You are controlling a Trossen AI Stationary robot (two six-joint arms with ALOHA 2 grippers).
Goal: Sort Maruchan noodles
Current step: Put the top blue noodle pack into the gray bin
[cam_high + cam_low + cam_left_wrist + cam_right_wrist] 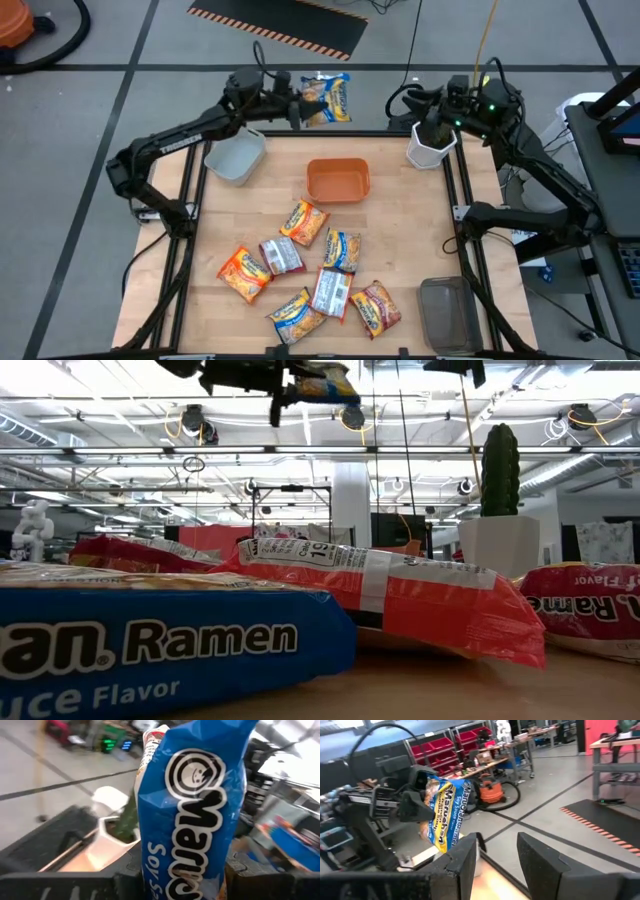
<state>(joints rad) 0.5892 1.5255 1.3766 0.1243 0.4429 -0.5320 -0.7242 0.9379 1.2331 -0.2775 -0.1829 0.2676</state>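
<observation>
Maruchan noodles (310,265) lie scattered, seven packets, on your wooden table (400,240) in front of the orange bin (338,180). Your left gripper (298,103) clamps an eighth, a blue packet (328,99), held high past the table's far edge. Your right gripper (432,132) waits over the white cactus pot, fingers parted and empty.

Eight ramen packets (305,222): seven lie on the worktop (400,240), one hangs in the left hand (298,104). Three bins (338,180): grey, orange, clear
</observation>
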